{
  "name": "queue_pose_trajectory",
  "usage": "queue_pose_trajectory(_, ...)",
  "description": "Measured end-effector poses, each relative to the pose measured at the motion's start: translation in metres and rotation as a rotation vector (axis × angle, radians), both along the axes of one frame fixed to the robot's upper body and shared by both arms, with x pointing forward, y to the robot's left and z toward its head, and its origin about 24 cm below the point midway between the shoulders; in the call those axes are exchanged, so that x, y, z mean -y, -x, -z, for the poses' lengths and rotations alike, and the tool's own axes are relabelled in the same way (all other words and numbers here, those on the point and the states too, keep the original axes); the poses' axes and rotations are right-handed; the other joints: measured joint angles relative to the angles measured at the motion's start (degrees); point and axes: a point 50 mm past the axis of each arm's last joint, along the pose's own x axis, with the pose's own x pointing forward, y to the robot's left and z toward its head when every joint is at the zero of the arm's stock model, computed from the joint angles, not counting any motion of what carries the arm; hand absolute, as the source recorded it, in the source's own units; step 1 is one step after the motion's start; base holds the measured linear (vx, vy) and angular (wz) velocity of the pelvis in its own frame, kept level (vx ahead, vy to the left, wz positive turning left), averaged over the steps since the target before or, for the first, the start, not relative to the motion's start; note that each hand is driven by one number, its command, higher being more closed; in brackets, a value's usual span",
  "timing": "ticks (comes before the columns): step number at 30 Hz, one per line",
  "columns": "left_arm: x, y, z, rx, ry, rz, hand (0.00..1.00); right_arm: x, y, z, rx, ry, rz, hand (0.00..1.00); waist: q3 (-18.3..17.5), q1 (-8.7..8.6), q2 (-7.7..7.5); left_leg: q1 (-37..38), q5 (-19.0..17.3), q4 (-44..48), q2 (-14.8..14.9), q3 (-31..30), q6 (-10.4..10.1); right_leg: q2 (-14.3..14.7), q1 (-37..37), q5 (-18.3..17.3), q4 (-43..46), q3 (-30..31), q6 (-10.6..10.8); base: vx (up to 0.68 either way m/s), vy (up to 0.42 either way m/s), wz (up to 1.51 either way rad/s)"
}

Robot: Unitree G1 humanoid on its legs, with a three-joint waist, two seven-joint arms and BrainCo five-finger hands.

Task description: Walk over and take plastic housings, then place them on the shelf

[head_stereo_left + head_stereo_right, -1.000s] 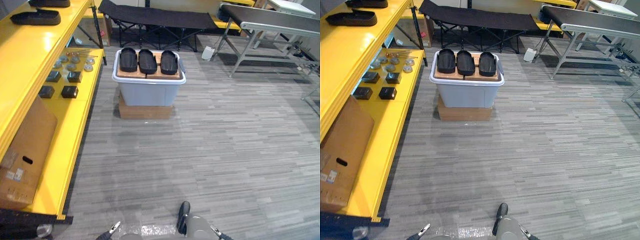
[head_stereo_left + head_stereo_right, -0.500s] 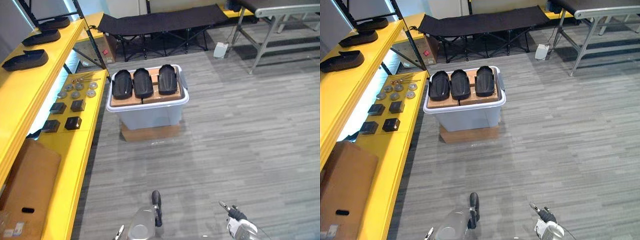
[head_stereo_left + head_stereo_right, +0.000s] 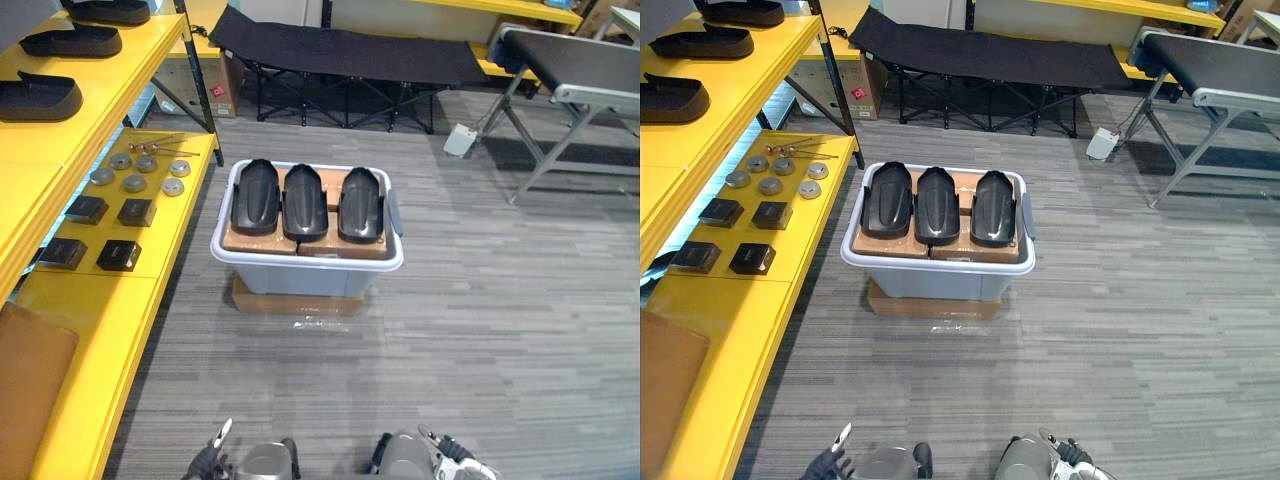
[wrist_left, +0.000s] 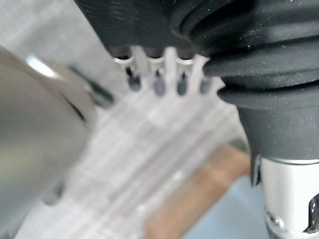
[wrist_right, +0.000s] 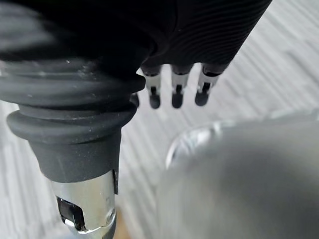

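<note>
Three black plastic housings point(image 3: 254, 196) point(image 3: 304, 201) point(image 3: 360, 204) lie side by side on brown cardboard on top of a pale grey bin point(image 3: 300, 270) in the middle of the floor ahead. More black housings point(image 3: 40, 97) point(image 3: 72, 42) rest on the upper yellow shelf point(image 3: 120, 60) at the left. My left hand point(image 4: 170, 69) hangs low near the floor with straight fingers and holds nothing; its fingertips point(image 3: 833, 455) peek in at the bottom edge. My right hand point(image 5: 175, 87) hangs the same way, open and empty, well short of the bin.
The lower yellow shelf point(image 3: 150, 270) carries small black boxes point(image 3: 118, 254) and metal discs point(image 3: 134, 183). A brown carton point(image 3: 30, 390) sits at its near end. A black folding cot point(image 3: 340, 45) stands behind the bin, a metal-legged conveyor table point(image 3: 570, 70) at the right.
The whole picture has shifted as the camera moved: the bin with the housings now appears nearer and more central. Both hands still hang low at the bottom edge.
</note>
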Motion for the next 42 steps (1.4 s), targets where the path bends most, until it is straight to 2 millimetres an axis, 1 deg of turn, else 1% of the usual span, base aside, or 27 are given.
queue_pose_trajectory(1, -0.002, 0.005, 0.002, -0.019, 0.015, -0.038, 0.0, -0.003, 0.01, 0.003, -0.036, -0.008, 0.002, 0.0, -0.89, -0.25, -1.37, 0.63, -1.8, 0.64, -0.97, -1.52, -0.82, -0.1, -0.23, 1.21, 1.05, 1.58, -2.99, 0.27, -0.202, 0.36)
queue_pose_trajectory(2, 0.009, 0.007, 0.005, -0.034, 0.049, -0.067, 0.0, 0.004, 0.012, 0.002, -0.046, 0.009, 0.018, 0.0, -0.93, 0.0, 0.99, 0.73, -3.09, 1.71, 0.66, -2.02, -0.96, 0.65, -0.42, 1.26, 3.52, 1.03, -2.36, 0.42, -0.249, 0.3)
queue_pose_trajectory(3, 0.028, 0.019, 0.011, -0.06, 0.125, -0.155, 0.0, 0.017, 0.015, 0.0, -0.065, 0.07, -0.037, 0.0, -2.31, 0.13, 3.49, -0.48, -3.95, 4.14, 2.72, -2.05, -2.07, 2.42, -0.67, -2.7, 3.63, 0.92, -3.09, 0.45, -0.241, 0.06)
queue_pose_trajectory(4, 0.034, 0.024, 0.013, -0.064, 0.148, -0.194, 0.0, 0.022, 0.014, -0.001, -0.059, 0.107, -0.053, 0.0, -3.02, 0.45, 5.58, -2.98, -4.31, 9.35, 4.21, -2.23, -2.65, 3.51, -0.36, -4.41, 3.67, 0.27, -4.0, 0.43, -0.229, 0.14)
queue_pose_trajectory(5, 0.036, 0.025, 0.013, -0.064, 0.154, -0.198, 0.0, 0.024, 0.013, -0.002, -0.055, 0.121, -0.05, 0.0, -3.01, 0.4, 6.06, -5.01, -4.17, 13.73, 4.97, -2.26, -2.88, 3.86, 0.41, -4.76, 2.99, -0.28, -4.15, 0.3, -0.179, 0.23)
queue_pose_trajectory(6, 0.039, 0.026, 0.014, -0.064, 0.157, -0.198, 0.0, 0.028, 0.014, -0.003, -0.054, 0.145, -0.048, 0.0, -2.52, 0.43, 6.49, -9.41, -3.05, 23.7, 6.83, -2.2, -5.45, 4.7, 3.36, -4.82, 0.58, -1.0, -4.5, 0.27, -0.13, 0.2)
queue_pose_trajectory(7, 0.039, 0.029, 0.014, -0.068, 0.155, -0.208, 0.0, 0.03, 0.014, -0.004, -0.054, 0.165, -0.056, 0.0, -2.48, 0.74, 6.54, -10.69, -3.25, 26.65, 7.89, -1.85, -5.93, 4.98, 6.49, -4.58, -1.77, -1.38, -4.51, 0.26, -0.094, 0.1)
queue_pose_trajectory(8, 0.039, 0.031, 0.014, -0.069, 0.153, -0.211, 0.0, 0.03, 0.013, -0.004, -0.045, 0.17, -0.058, 0.0, -2.52, 0.82, 6.47, -10.71, -3.36, 25.75, 8.2, -1.26, -5.72, 4.91, 7.96, -4.18, -2.68, -1.83, -4.09, 0.25, -0.042, -0.04)
queue_pose_trajectory(10, 0.037, 0.029, 0.014, -0.066, 0.145, -0.21, 0.0, 0.034, 0.001, -0.01, 0.044, 0.181, -0.021, 0.0, -2.53, 0.43, 6.36, -11.55, -2.88, 15.58, 10.04, 0.33, -4.39, 4.41, 10.96, -3.84, -5.83, -2.3, -3.32, 0.2, 0.018, -0.01)
queue_pose_trajectory(12, 0.034, 0.024, 0.012, -0.056, 0.128, -0.189, 0.0, 0.038, -0.008, -0.015, 0.113, 0.196, 0.019, 0.0, -2.36, -0.19, 6.02, -13.31, -1.2, 9.65, 11.16, 0.75, -3.79, 3.18, 11.77, -3.42, -7.05, -2.85, -1.94, 0.16, 0.124, 0.14)
queue_pose_trajectory(13, 0.034, 0.02, 0.012, -0.047, 0.108, -0.151, 0.0, 0.043, -0.012, -0.019, 0.166, 0.221, 0.047, 0.0, -2.32, -0.32, 5.97, -13.74, 4.11, 4.19, 11.2, 1.13, -4.94, 1.65, 12.04, -3.28, -6.89, -3.16, 0.16, 0.19, 0.242, 0.13)
queue_pose_trajectory(14, 0.032, 0.019, 0.011, -0.044, 0.091, -0.138, 0.0, 0.047, -0.016, -0.023, 0.208, 0.242, 0.059, 0.0, -2.15, -0.31, 5.45, -13.2, 7.62, 3.19, 10.54, 1.55, -5.99, 0.6, 12.19, -3.44, -6.84, -2.77, 1.38, 0.19, 0.259, 0.06)
queue_pose_trajectory(15, 0.028, 0.017, 0.01, -0.037, 0.075, -0.124, 0.0, 0.044, -0.02, -0.025, 0.237, 0.243, 0.071, 0.0, -2.18, -0.35, 4.38, -12.82, 8.1, 2.84, 9.23, 2.31, -5.38, -0.7, 12.11, -3.18, -6.74, -2.22, 2.33, 0.22, 0.317, -0.04)
queue_pose_trajectory(16, 0.017, 0.012, 0.006, -0.027, 0.014, -0.047, 0.0, 0.034, -0.031, -0.029, 0.313, 0.238, 0.105, 0.0, -2.32, -0.31, 2.19, -12.83, 7.39, 3.04, 6.79, 2.93, -4.23, -3.17, 11.98, -2.96, -7.05, -1.83, 3.09, 0.16, 0.241, -0.03)
queue_pose_trajectory(17, 0.01, 0.009, 0.003, -0.019, -0.027, -0.002, 0.0, 0.03, -0.037, -0.033, 0.36, 0.237, 0.133, 0.0, -2.15, -0.31, 0.81, -13.24, 6.95, 4.26, 5.91, 3.6, -3.69, -4.21, 12.01, -2.61, -7.25, -1.81, 3.66, 0.14, 0.231, -0.07)
queue_pose_trajectory(18, 0.006, 0.007, 0.002, -0.019, -0.049, 0.027, 0.0, 0.03, -0.04, -0.035, 0.39, 0.234, 0.159, 0.0, -2.19, -0.14, 0.21, -13.57, 6.37, 5.37, 5.65, 4.22, -3.58, -4.64, 12.02, -2.41, -7.5, -1.72, 3.95, 0.13, 0.173, -0.21)
queue_pose_trajectory(19, 0.002, 0.007, 0.001, -0.02, -0.067, 0.037, 0.0, 0.036, -0.05, -0.046, 0.472, 0.269, 0.202, 0.0, -2.44, -0.06, -0.19, -13.59, 4.11, 7.79, 5.28, 4.78, -2.94, -5.17, 13.01, -1.58, -8.39, -1.65, 5.16, 0.14, 0.159, -0.25)
queue_pose_trajectory(20, 0.001, 0.007, 0.0, -0.019, -0.069, 0.036, 0.0, 0.039, -0.055, -0.051, 0.504, 0.295, 0.213, 0.0, -2.5, -0.13, -0.28, -13.48, 3.51, 8.74, 5.23, 5.2, -2.86, -5.42, 13.32, -1.5, -8.57, -1.61, 5.26, 0.15, 0.167, -0.31)
queue_pose_trajectory(23, -0.003, 0.003, -0.003, 0.002, -0.083, 0.042, 0.0, 0.058, -0.089, -0.086, 0.673, 0.415, 0.254, 0.0, -2.45, -0.29, 0.64, -12.65, 1.66, 10.64, 5.09, 6.14, -2.56, -5.88, 14.11, -0.96, -8.83, -1.36, 5.68, 0.07, 0.086, -0.22)
queue_pose_trajectory(26, -0.002, 0.002, -0.003, 0.012, -0.087, 0.066, 0.0, 0.082, -0.104, -0.11, 0.748, 0.503, 0.339, 0.0, -2.46, -0.28, 1.09, -13.09, 1.65, 10.39, 5.15, 5.67, -2.56, -5.65, 14.0, -0.45, -9.28, -1.82, 5.46, 0.02, 0.007, 0.04)
queue_pose_trajectory(28, 0.002, 0.006, -0.002, 0.009, -0.097, 0.1, 0.0, 0.11, -0.117, -0.142, 0.846, 0.601, 0.407, 0.0, -2.55, -0.19, 1.48, -14.94, 1.66, 10.0, 5.14, 4.5, -2.55, -5.38, 12.65, -0.45, -9.17, -2.32, 5.45, -0.04, -0.019, 0.16)
queue_pose_trajectory(31, 0.007, 0.006, -0.001, 0.019, -0.095, 0.147, 0.0, 0.137, -0.133, -0.179, 0.946, 0.684, 0.468, 0.0, -2.03, -0.21, 1.87, -17.76, 2.12, 9.48, 4.52, 2.13, -2.31, -5.23, 10.56, -0.51, -8.69, -3.93, 5.35, -0.07, -0.01, 0.25)
queue_pose_trajectory(32, 0.007, 0.006, -0.001, 0.022, -0.096, 0.152, 0.0, 0.141, -0.136, -0.185, 0.96, 0.689, 0.483, 0.0, -1.34, -0.09, 2.04, -17.83, 2.23, 9.46, 4.54, 1.83, -2.33, -5.19, 10.6, -0.57, -8.41, -4.21, 5.25, -0.08, -0.001, 0.25)
queue_pose_trajectory(34, 0.007, 0.007, -0.001, 0.015, -0.112, 0.171, 0.0, 0.148, -0.154, -0.205, 0.988, 0.681, 0.499, 0.0, 0.76, 0.06, 2.41, -18.95, 2.45, 9.51, 4.49, 0.94, -2.41, -5.2, 9.65, -0.95, -7.45, -4.77, 4.7, -0.11, 0.006, 0.15)
queue_pose_trajectory(38, 0.008, 0.007, -0.001, 0.023, -0.131, 0.205, 0.0, 0.154, -0.178, -0.224, 0.978, 0.631, 0.5, 0.0, 5.14, 0.96, 3.05, -22.0, 3.47, 10.31, 4.31, -0.26, -2.16, -5.46, 6.62, -1.27, -5.24, -5.03, 4.21, -0.09, 0.005, 0.11)
queue_pose_trajectory(39, 0.008, 0.007, -0.001, 0.025, -0.132, 0.208, 0.0, 0.156, -0.181, -0.226, 0.969, 0.629, 0.489, 0.0, 5.77, 1.07, 3.28, -22.61, 3.54, 10.8, 4.31, -0.54, -2.12, -5.53, 6.05, -1.34, -4.62, -5.09, 4.15, -0.08, 0.016, 0.14)
queue_pose_trajectory(42, 0.012, 0.006, -0.001, 0.038, -0.123, 0.224, 0.0, 0.168, -0.203, -0.247, 0.951, 0.649, 0.396, 0.0, 8.64, 1.35, 4.42, -26.28, 3.7, 14.17, 3.78, -2.13, -1.85, -6.49, 2.74, -2.05, -0.87, -5.04, 4.28, -0.06, 0.037, 0.1)
